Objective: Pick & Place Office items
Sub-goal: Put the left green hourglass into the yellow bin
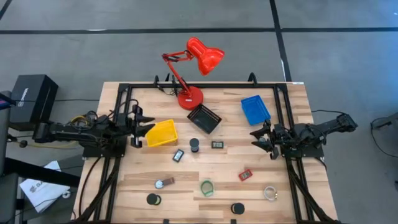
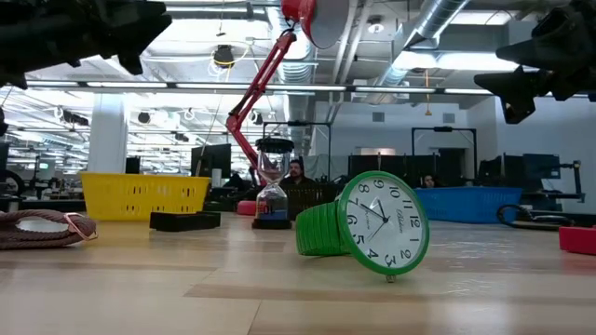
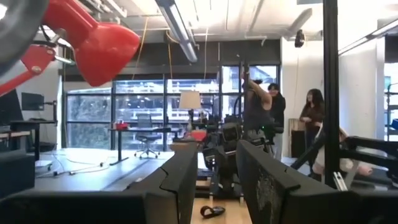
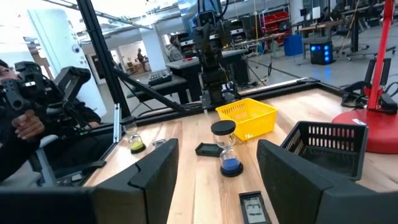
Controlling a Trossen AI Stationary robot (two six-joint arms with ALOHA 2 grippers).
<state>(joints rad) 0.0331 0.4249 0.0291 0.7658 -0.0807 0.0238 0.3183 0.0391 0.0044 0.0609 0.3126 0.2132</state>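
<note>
The office items lie spread over the wooden table: an hourglass [image 1: 194, 145] standing upright, two small black rectangles [image 1: 178, 155] [image 1: 217, 144], a red piece [image 1: 245, 175], a green ring-shaped watch [image 1: 207, 187] [image 2: 372, 228] lying on its side, a clear ring [image 1: 270, 193], a brown-strapped watch [image 1: 165, 183] and two more hourglasses with black caps [image 1: 153, 199] [image 1: 237, 208]. My left gripper [image 1: 144, 126] [image 3: 216, 152] hovers open at the table's left, beside the yellow tray [image 1: 161, 132], tipped upward. My right gripper [image 1: 256, 138] [image 4: 217, 146] hovers open at the right, below the blue tray [image 1: 255, 109]. Neither holds anything.
A black mesh tray [image 1: 204, 118] sits mid-table near the base of the red desk lamp [image 1: 190, 96], whose head [image 1: 205, 55] reaches past the far edge. A black frame [image 1: 205, 85] borders the far side of the table. People stand in the room beyond.
</note>
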